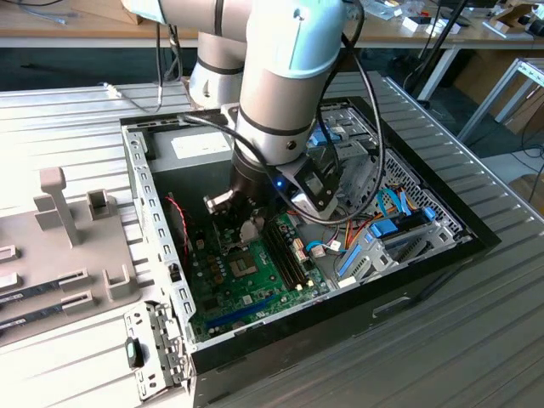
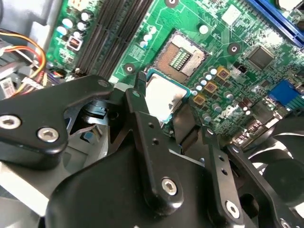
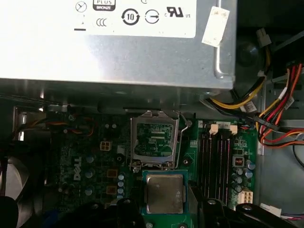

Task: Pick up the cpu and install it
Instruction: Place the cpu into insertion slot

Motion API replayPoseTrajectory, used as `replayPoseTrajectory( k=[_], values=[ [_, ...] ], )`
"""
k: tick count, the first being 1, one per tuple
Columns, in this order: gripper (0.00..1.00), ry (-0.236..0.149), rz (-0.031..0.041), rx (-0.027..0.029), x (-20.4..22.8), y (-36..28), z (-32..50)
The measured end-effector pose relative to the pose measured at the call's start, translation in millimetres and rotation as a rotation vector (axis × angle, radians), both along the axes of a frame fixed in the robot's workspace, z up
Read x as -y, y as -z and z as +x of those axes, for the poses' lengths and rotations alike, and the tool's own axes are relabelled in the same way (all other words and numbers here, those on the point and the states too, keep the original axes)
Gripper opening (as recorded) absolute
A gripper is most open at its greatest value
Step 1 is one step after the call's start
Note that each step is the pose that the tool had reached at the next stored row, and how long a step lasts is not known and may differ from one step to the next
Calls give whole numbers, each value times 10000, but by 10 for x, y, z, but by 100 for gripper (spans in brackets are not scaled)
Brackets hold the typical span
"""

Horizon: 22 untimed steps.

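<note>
The cpu [image 2: 164, 97], a small silvery square with a thin green rim, sits between my gripper's [image 2: 165, 114] black fingers [image 2: 140, 111], which are shut on its edges. In the first wrist view the cpu [image 3: 164, 193] hangs just beside the open socket [image 3: 154, 141], whose metal frame is lifted. The socket [image 2: 184, 57] also shows bare past the chip in the second wrist view. In the exterior view the gripper [image 1: 242, 223] reaches down inside the open computer case [image 1: 153, 212], low over the green motherboard [image 1: 255, 280].
A grey power supply [image 3: 114, 42] stands close behind the socket. Dark memory slots [image 3: 213, 152] and coloured cable bundles [image 3: 275, 109] lie to one side, a black fan [image 2: 280, 166] to the other. A grey fixture tray [image 1: 59, 221] sits outside the case at the exterior view's left.
</note>
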<state>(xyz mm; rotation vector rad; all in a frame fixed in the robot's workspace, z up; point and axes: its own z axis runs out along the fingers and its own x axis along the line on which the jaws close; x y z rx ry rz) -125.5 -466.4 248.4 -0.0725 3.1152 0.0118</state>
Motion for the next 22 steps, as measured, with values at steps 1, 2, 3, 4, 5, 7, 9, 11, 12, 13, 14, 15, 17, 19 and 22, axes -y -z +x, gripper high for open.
replayPoseTrajectory(
  k=[1,2,3,4,5,7,9,11,12,13,14,15,17,19,22],
  values=[
    [47,52,0,0,0,29,-9],
    [47,83,-3,-1,1,44,-11],
    [47,122,-4,0,1,65,-12],
    [47,164,-8,-1,4,90,-14],
    [47,194,-11,-1,12,126,-19],
    [47,198,-18,-1,43,179,-34],
    [47,197,-20,0,88,231,-44],
    [47,197,-20,0,125,270,-46],
    [47,198,-20,0,127,275,-46],
    [47,199,-21,0,127,275,-46],
    [47,199,-21,-1,127,275,-46],
    [47,198,-22,-1,127,275,-46],
    [47,197,-21,0,128,276,-46],
    [47,198,-21,0,128,277,-46],
    [47,196,-21,0,129,284,-51]
  ],
)
